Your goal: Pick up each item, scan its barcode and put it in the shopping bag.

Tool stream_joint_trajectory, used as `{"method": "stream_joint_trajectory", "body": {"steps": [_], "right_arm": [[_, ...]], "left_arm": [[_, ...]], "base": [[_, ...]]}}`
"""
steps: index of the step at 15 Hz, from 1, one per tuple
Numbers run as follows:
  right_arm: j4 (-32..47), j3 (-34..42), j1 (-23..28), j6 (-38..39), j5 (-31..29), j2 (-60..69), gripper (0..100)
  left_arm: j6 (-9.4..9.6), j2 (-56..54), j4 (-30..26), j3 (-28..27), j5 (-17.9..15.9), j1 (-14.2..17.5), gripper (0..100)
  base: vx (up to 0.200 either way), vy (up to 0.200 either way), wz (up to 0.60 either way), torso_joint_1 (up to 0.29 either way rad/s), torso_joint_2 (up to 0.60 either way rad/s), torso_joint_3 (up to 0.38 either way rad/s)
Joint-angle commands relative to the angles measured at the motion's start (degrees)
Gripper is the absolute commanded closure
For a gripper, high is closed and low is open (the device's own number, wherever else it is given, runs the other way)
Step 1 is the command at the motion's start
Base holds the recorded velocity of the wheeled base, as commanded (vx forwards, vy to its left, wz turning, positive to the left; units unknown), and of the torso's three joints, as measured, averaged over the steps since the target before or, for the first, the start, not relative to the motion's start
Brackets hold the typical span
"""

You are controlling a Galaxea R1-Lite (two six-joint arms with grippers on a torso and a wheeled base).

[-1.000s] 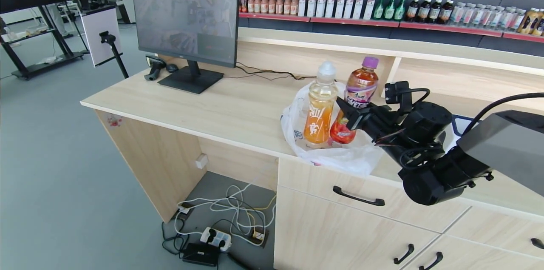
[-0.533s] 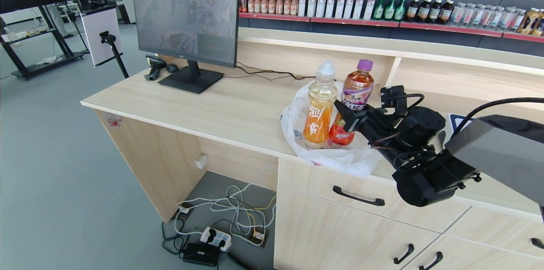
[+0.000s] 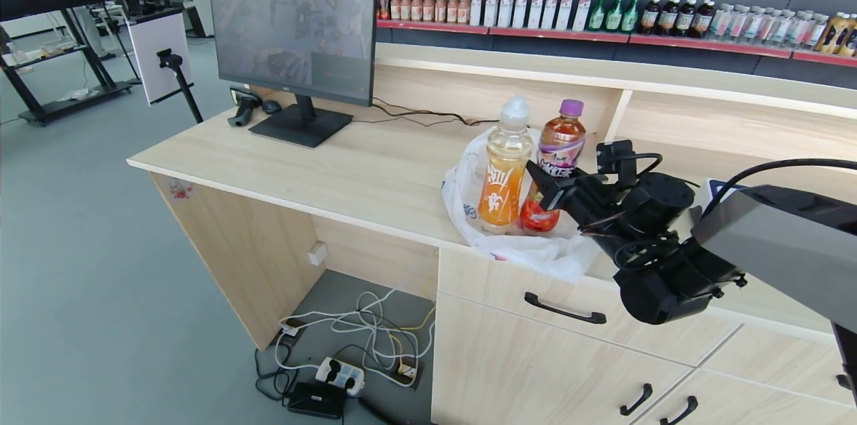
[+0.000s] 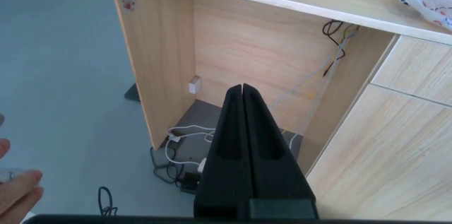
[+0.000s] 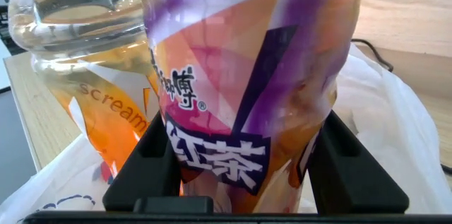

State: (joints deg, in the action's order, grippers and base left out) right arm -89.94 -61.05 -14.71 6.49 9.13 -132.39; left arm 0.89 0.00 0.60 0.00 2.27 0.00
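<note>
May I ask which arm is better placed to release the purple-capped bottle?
Right: its jaws hold the purple-capped bottle in the white plastic bag; the left aims under the wooden counter.

1. My right arm [image 3: 659, 241] comes in from the right side, with the forearm low and the wrist turned toward the left.
2. My right gripper [image 3: 543, 185] is clamped on the lower body of the purple-capped bottle [image 3: 561, 144], one finger [image 5: 152, 157] on each side, holding it roughly upright.
3. My left gripper [image 4: 242, 91] is angled downward, its two fingers pressed flat together with nothing between them.
</note>
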Motion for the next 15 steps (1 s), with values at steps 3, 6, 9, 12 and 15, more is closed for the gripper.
{"method": "stream_joint_trajectory", "body": {"steps": [3, 6, 9, 12, 15], "right_arm": [[-0.1, -0.7, 0.7, -0.5, -0.1, -0.5, 100], [-0.1, -0.5, 0.7, -0.6, -0.2, -0.4, 100], [-0.1, -1.1, 1.3, -0.6, 0.0, -0.7, 100], [-0.1, -6.1, 2.3, -0.9, -0.3, -1.1, 100], [-0.1, -7.2, 3.8, -2.0, 0.0, -1.5, 100]], "left_arm": [[-0.10, 0.0, 0.0, 0.0, 0.0, 0.0, 100], [-0.01, 0.0, 0.0, 0.0, 0.0, 0.0, 100], [-0.10, 0.0, 0.0, 0.0, 0.0, 0.0, 100], [-0.01, 0.0, 0.0, 0.0, 0.0, 0.0, 100], [-0.01, 0.0, 0.0, 0.0, 0.0, 0.0, 100]], "base": [[0.000, 0.000, 0.00, 0.000, 0.00, 0.000], [0.000, 0.000, 0.00, 0.000, 0.00, 0.000], [0.000, 0.000, 0.00, 0.000, 0.00, 0.000], [0.000, 0.000, 0.00, 0.000, 0.00, 0.000], [0.000, 0.000, 0.00, 0.000, 0.00, 0.000]]}}
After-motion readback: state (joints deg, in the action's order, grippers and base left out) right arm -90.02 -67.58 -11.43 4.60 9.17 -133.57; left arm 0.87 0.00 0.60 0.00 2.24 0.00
